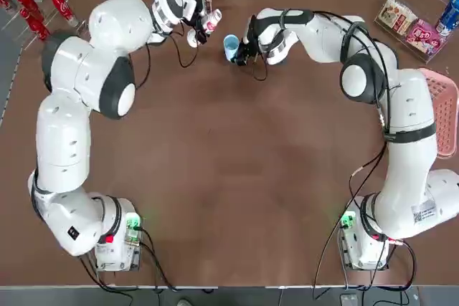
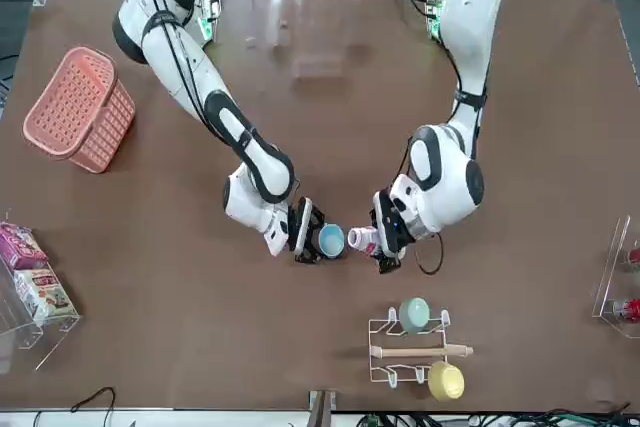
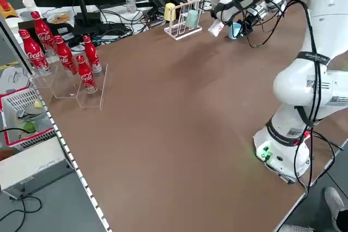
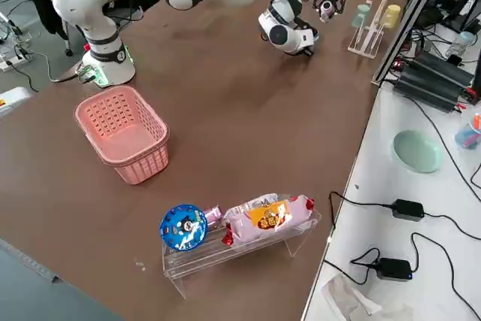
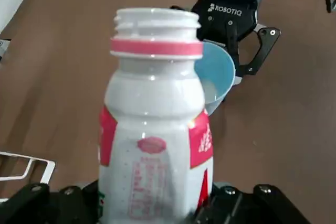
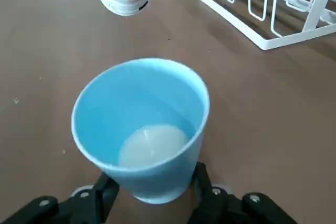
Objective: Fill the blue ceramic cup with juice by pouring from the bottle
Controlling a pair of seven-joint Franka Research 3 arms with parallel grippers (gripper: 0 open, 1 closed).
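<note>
Juice bottle [image 5: 155, 129] and blue ceramic cup [image 6: 140, 139] meet at the far side of a brown table [image 1: 237, 177], away from the arms' bases. The room crowds in round the tabletop: red cola bottles [image 3: 60, 52] on a clear stand past the left arm, a pink plastic basket [image 4: 124, 133] near the right arm's base, snack packets in a clear tray [image 4: 240, 231] farther out on that side, and a white wire rack [image 2: 410, 352] holding a pale mint-green cup [image 2: 414, 313], a yellow cup [image 2: 446, 380] and a wooden rod beyond the grippers. Cables, power bricks and a monitor stand lie on the benches around the table.

The left gripper [image 2: 388, 237] is closed on the bottle's body, holding it tipped on its side. Its cap is off, the threaded white mouth with a pink ring pointing away from the fingers toward the cup. The mouth sits just beside the cup's rim.

The right gripper [image 2: 303, 230] is clamped on the blue cup, one finger on each side low on its wall. The cup leans with its open mouth turned toward the bottle, and a small pool of pale milky liquid lies in its bottom. The two grippers face each other, near but apart, with the cup and bottle between them.
</note>
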